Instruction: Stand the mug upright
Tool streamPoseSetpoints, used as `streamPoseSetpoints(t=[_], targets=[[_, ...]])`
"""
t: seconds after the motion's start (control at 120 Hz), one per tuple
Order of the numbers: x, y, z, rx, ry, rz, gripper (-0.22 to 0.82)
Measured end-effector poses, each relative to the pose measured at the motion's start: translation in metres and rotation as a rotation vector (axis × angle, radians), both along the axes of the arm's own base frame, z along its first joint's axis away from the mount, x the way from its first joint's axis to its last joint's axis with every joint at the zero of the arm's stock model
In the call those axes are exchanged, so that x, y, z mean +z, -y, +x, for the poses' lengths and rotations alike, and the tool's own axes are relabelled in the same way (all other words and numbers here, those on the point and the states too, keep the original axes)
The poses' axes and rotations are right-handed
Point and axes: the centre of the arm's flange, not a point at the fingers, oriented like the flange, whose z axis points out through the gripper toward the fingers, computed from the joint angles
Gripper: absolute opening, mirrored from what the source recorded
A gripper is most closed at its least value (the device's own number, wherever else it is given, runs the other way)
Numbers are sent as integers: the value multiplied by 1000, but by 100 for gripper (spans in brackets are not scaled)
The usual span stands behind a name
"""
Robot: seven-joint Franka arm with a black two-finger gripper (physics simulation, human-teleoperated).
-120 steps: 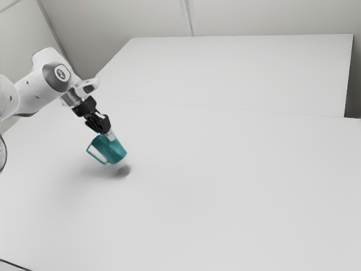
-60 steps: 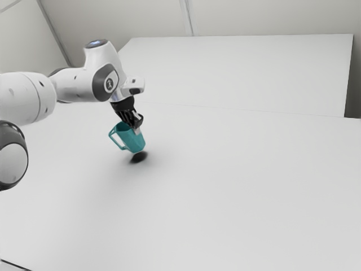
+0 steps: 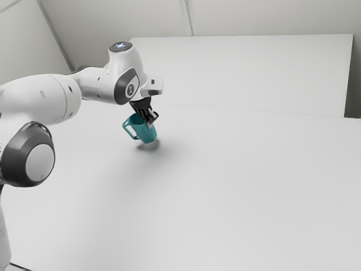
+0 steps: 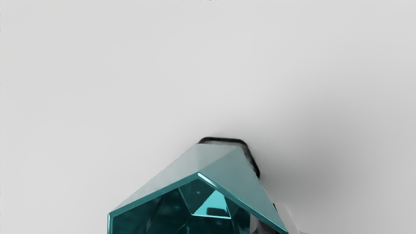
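A small round emblem (image 3: 131, 90) is showing on the dark band (image 3: 122, 85) of the white robot arm (image 3: 42, 97), pale marks (image 3: 120, 46) are showing on the dark disc (image 3: 114, 49) atop the arm, both being too small to read, no words or numbers reading clearly

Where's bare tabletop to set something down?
Bare white tabletop runs from the teal mug to the exterior view's right edge and toward its bottom edge. Crowded: around the mug and pincer, and at that view's left, by the arm.
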Motion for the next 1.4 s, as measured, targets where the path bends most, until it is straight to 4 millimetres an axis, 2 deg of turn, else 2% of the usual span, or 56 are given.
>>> streamPoseSetpoints(t=[0.283,0.483,0.675,0.825,0.925,1.033,1.1,1.25,1.4], targets=[[-21,-2,8,-33,-22,18,-18],[-24,-1,8,-51,-30,21,-18],[-19,-1,7,-68,-34,19,23],[1,1,3,-85,-26,20,42],[21,0,-2,-91,-15,17,49],[58,-4,-13,-85,8,9,53],[87,-9,-24,-71,23,8,55],[169,-19,-61,-37,67,16,58],[230,-33,-86,9,83,42,59]])
